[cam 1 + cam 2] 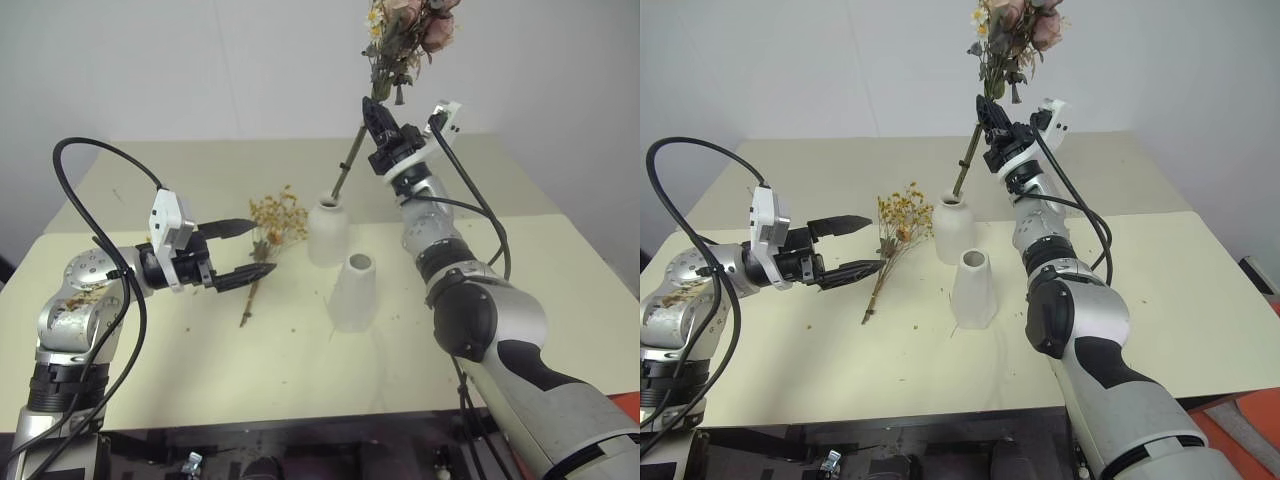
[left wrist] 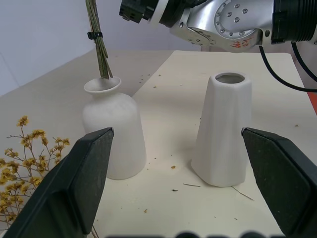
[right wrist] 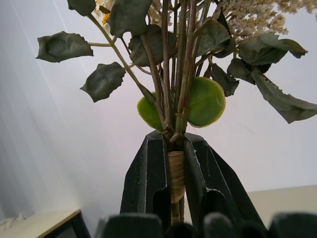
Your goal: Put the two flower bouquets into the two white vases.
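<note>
At the mouth of the rounded vase (image 1: 327,231), the stem ends of the rose bouquet (image 1: 405,35) have just entered the neck, while the blooms lean well above and to the right of it. I hold the bunch in the right gripper (image 3: 176,171), whose two black fingers are pinched shut on the bound part of the stems, just under the green leaves.

Risk, as I judge it: the stems stand tilted, so releasing them now could let the top-heavy bunch lever the light vase over, or let the stems slip back out of the narrow neck. Pushing down along this slant could also drag the vase toward the cone vase (image 1: 353,291), which stands just beside it on the near side. I would want the bunch more upright and deeper before letting go.

Left of the rounded vase, the yellow bouquet (image 1: 270,238) lies flat on the table (image 1: 560,300), its blossoms near the vase and its stem trailing toward me.

Pose: the right arm reaches forward past the cone vase, wrist raised, gripper angled up and to the left above the rounded vase. The left gripper (image 1: 238,254) hovers level beside the yellow bouquet's stem, jaws spread wide and empty, pointing toward both vases.
</note>
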You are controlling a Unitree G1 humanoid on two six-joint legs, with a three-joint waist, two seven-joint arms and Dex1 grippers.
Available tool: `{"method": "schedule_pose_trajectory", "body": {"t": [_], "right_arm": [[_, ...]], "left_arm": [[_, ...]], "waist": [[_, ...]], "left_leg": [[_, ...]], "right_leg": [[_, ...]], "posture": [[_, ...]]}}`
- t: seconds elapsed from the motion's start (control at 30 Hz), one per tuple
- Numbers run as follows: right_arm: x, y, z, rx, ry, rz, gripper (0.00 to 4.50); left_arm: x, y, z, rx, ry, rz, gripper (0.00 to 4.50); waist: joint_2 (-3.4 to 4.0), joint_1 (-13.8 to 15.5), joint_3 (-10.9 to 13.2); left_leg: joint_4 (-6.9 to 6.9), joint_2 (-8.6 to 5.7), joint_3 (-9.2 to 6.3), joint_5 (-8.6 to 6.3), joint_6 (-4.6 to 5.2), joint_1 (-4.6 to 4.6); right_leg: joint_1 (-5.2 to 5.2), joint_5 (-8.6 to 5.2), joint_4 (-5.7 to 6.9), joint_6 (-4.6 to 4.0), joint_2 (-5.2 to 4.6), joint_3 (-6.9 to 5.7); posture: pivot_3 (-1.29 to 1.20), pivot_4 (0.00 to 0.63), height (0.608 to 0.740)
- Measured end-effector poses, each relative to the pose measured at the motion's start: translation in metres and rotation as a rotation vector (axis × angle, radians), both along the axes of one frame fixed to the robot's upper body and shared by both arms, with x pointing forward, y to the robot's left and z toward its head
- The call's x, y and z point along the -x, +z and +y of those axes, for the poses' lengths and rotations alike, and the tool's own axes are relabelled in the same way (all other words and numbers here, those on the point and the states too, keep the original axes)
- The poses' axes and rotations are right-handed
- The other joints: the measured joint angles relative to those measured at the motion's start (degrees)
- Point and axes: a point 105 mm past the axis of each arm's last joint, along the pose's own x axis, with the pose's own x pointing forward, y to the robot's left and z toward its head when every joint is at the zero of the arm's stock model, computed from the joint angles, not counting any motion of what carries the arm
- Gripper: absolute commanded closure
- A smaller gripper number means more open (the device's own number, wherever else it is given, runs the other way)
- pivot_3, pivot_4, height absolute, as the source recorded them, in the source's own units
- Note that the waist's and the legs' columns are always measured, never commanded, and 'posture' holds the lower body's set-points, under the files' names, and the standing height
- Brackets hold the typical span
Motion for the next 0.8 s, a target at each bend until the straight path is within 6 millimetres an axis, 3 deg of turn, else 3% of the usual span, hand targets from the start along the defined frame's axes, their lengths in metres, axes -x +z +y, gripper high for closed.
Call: {"method": "schedule_pose_trajectory", "body": {"t": [0.8], "right_arm": [[-0.003, -0.030, 0.019, 0.137, -0.011, 0.063, 4.28]], "left_arm": [[0.010, -0.006, 0.007, 0.024, 0.033, 0.036, 0.00]], "waist": [[0.00, -0.1, 0.0]], "left_leg": [[-0.01, 0.00, -0.01, 0.00, 0.00, 0.01]], "right_leg": [[0.00, 0.00, 0.00, 0.00, 0.01, 0.00]], "posture": [[0.00, 0.150, 0.740]]}}
